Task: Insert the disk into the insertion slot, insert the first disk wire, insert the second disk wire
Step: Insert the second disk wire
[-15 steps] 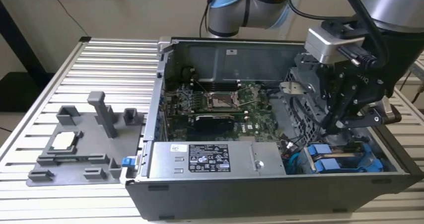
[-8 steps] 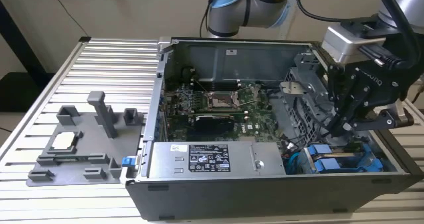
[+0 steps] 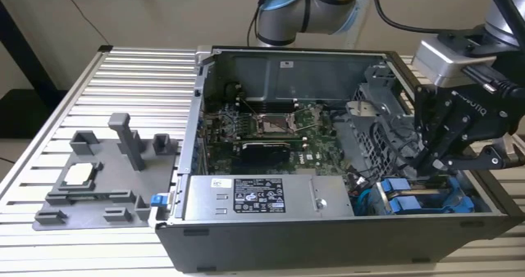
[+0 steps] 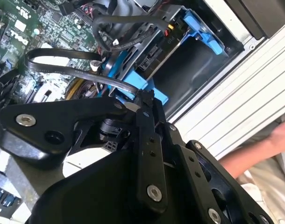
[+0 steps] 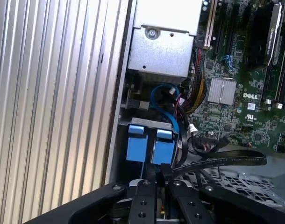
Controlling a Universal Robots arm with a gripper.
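In the exterior view, one open computer case lay on a ribbed metal bench, with one grey plastic holder beside it toward the exterior view's left. Two blue-framed drives sat side by side in the case's lower corner toward the exterior view's right; which one was the disk could not be told for sure. The gripper reached down just above them, by a blue cable.

In the first wrist view, the two blue tabs of the drives stood side by side in their bay, and the fingers were closed on the plug of one flat black cable, right at the nearer drive.

In the second wrist view, the same black cable looped from the fingertips over the green board, beside the blue drive frame. A person's arm lay past the case edge.
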